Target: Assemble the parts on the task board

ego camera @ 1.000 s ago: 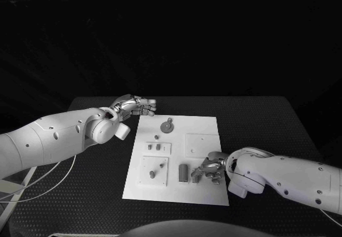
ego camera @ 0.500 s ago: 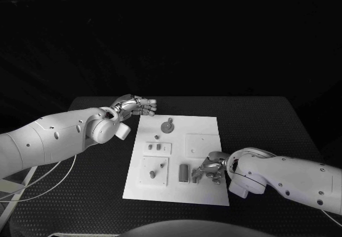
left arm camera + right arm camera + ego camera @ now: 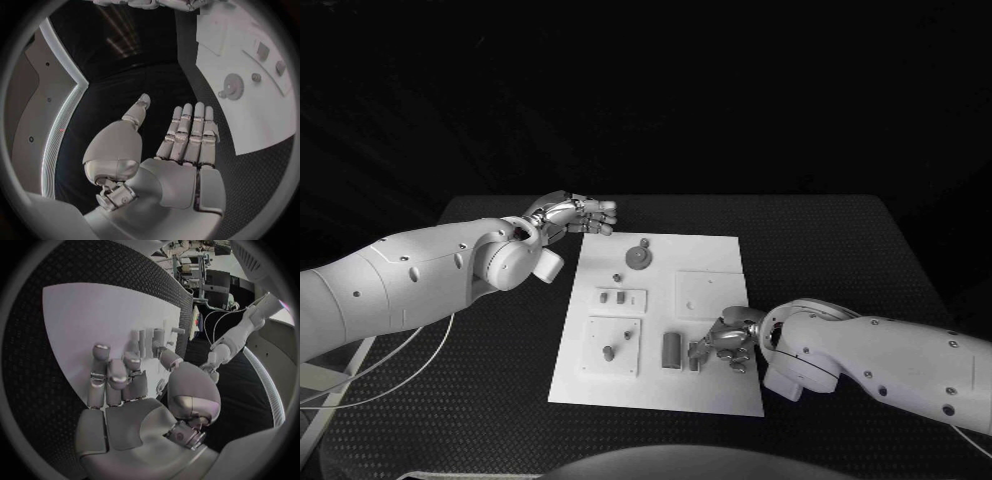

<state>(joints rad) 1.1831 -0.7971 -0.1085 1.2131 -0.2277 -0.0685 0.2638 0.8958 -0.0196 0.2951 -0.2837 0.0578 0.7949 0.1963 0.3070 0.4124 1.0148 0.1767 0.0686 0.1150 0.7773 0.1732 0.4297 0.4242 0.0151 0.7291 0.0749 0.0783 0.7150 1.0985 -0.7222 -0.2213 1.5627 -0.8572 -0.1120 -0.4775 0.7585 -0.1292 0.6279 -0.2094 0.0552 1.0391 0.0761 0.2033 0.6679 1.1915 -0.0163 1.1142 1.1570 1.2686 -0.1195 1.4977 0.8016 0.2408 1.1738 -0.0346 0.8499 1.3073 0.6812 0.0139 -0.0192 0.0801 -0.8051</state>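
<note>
1. We see our right hand [image 3: 728, 343] low over the near right part of the task board [image 3: 711, 262], fingers [image 3: 107, 375] curled down among the upright parts [image 3: 672, 349] there. We cannot tell whether it has hold of a piece or merely touches one.
2. Our left hand [image 3: 574, 215] hovers above the tabletop [image 3: 848, 250] just beyond the board's far left corner, fingers straight and side by side with the thumb apart, holding nothing.
3. The round gear [image 3: 638, 257] lies flat on the board's far half, near the left hand.
4. Risk, as we judge it: the right hand's fingers crowd closely spaced pieces, so any closing or lifting could knock a neighbour over or drag it out of its seat.
5. A second risk: the board looks unclamped, so a sideways push could slide it.
6. Against the earlier frames, we find nothing moved: both hands, the gear and the parts sit where they were.
</note>
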